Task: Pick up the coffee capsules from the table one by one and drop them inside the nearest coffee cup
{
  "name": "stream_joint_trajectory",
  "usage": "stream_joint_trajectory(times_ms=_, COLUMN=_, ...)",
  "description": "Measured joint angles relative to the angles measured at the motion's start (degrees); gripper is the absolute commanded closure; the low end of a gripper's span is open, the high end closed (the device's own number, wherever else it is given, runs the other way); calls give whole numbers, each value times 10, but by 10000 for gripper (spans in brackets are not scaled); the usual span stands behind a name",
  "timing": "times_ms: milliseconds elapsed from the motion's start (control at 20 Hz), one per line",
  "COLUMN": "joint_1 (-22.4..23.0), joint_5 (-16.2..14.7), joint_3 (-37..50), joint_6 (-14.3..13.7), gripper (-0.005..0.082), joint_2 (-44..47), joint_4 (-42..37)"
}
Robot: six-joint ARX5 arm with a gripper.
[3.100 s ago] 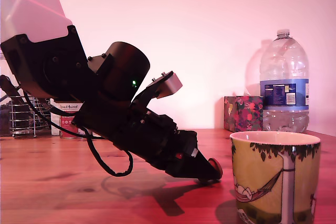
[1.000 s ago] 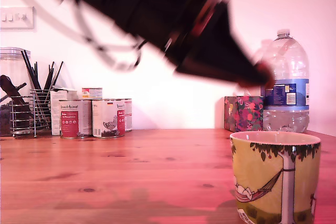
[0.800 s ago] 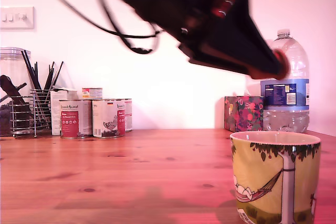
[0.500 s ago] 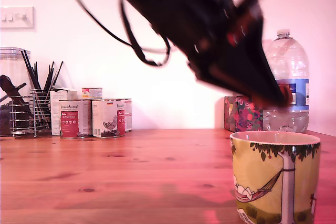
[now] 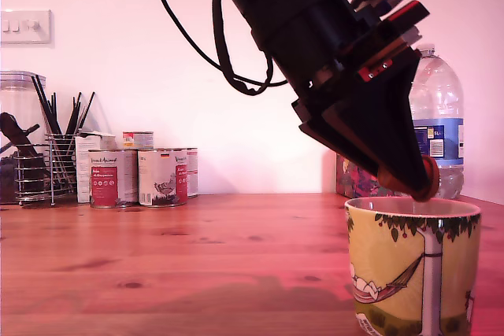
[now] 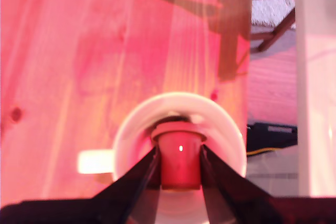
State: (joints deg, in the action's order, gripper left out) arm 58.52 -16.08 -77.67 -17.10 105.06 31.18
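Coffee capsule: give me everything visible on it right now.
The coffee capsule is a small reddish-brown tapered pod with a paler flared rim, glossy, with a light glint on its side. It is off the table, pinched on two sides between the fingers of the gripper. It hangs just above the open mouth of the coffee cup, centred over it in the wrist view, not yet released.

Matte black angular ARX5 arm housing (image 5: 315, 29) with looping black cables (image 5: 228, 68), small red accents and silver screws, a grey block on top, tapering to a wedge-shaped black two-finger gripper (image 5: 409, 179).
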Motion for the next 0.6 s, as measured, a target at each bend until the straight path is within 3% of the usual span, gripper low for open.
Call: stream_joint_trajectory(times_ms=600, joint_1=0, joint_5=1, joint_3=0, joint_6=0, gripper=725, joint_2=1, joint_4=5)
